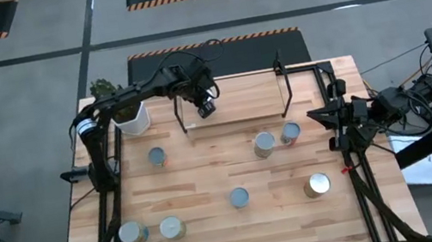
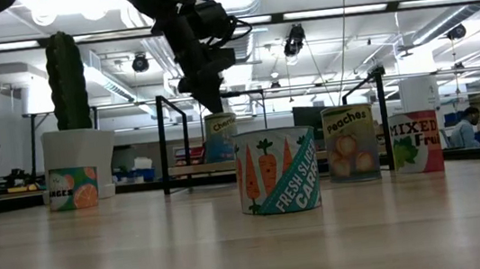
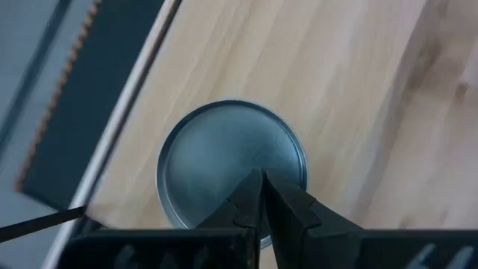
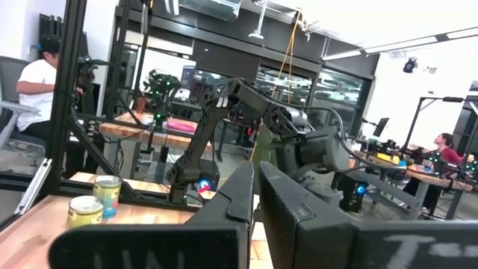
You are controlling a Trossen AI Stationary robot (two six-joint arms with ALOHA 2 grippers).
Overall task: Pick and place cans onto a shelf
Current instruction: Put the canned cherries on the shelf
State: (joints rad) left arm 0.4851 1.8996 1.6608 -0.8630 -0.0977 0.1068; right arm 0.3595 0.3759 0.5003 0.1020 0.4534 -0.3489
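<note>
A can with a shiny round top stands on the left end of the light-wood shelf, close to its left black upright; the low view shows this can on the shelf board. My left gripper is shut and points steeply down over the can's top, nothing between its fingers. In the low view, my left gripper has its tips right at the can's top edge. My right gripper is shut and waits at the table's right edge. My left gripper has its shut fingertips over the can's flat top, coming from above at a slant. Whether they touch the top I cannot tell. The can stands upright on the shelf board.
Several loose cans stand on the table, among them a carrot can, a peach can and a mixed-fruit can. Two more cans stand at the near left. A white cactus pot stands left of the shelf.
</note>
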